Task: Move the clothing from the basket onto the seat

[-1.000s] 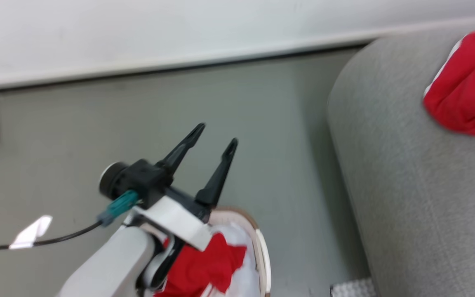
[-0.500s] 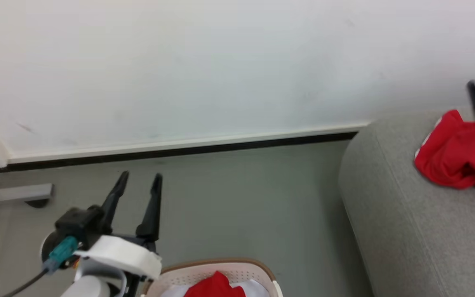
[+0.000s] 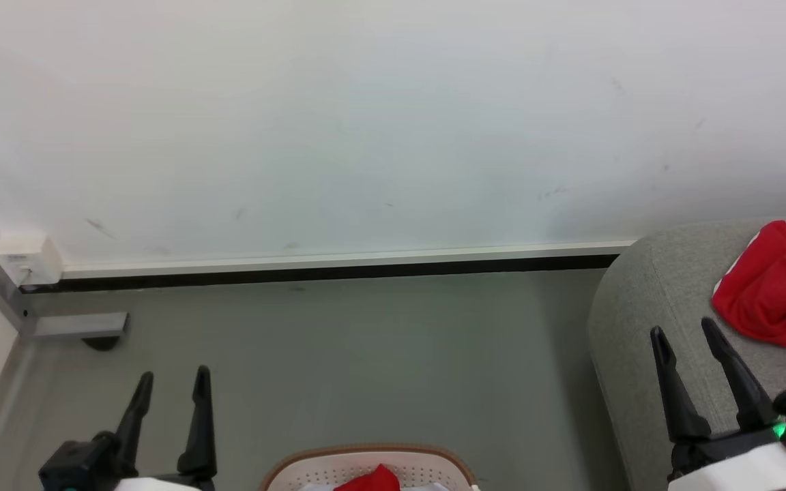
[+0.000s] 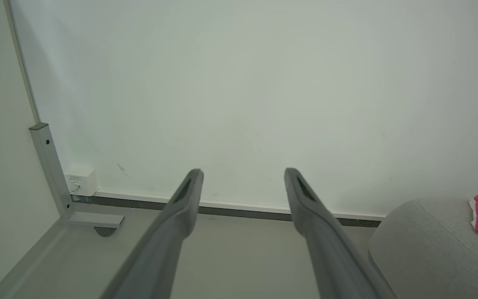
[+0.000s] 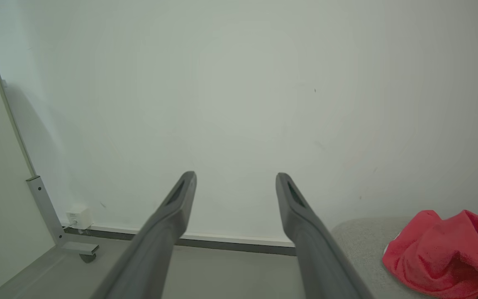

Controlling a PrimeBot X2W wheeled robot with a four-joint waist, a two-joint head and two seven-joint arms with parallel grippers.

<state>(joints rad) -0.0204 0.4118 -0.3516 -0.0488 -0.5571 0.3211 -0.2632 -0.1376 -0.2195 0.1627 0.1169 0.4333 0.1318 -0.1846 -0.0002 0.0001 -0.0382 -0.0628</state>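
A crumpled red piece of clothing (image 3: 778, 290) lies on the light grey seat (image 3: 645, 320) at the right; the right wrist view also has that clothing (image 5: 446, 253) on the seat (image 5: 359, 236). At the bottom edge of the head view stands the white basket (image 3: 366, 462) with its brown rim, and a bit of red clothing (image 3: 371, 480) peeks out of it. My left gripper (image 3: 173, 376) is open to the left of the basket, nothing between its fingers. My right gripper (image 3: 683, 326) is open over the seat's front corner, short of the red heap.
A white wall with a dark baseboard (image 3: 325, 271) runs across the back. A grey metal post with a caster foot (image 3: 79, 327) and a small white box (image 3: 28, 258) stand in the left corner. Grey floor (image 3: 366, 354) lies between basket, wall and seat.
The head camera has tilted up and back, so the wall now takes up most of its view. Both grippers have moved up and now show in the bottom corners, open. The red garment stays on the seat.
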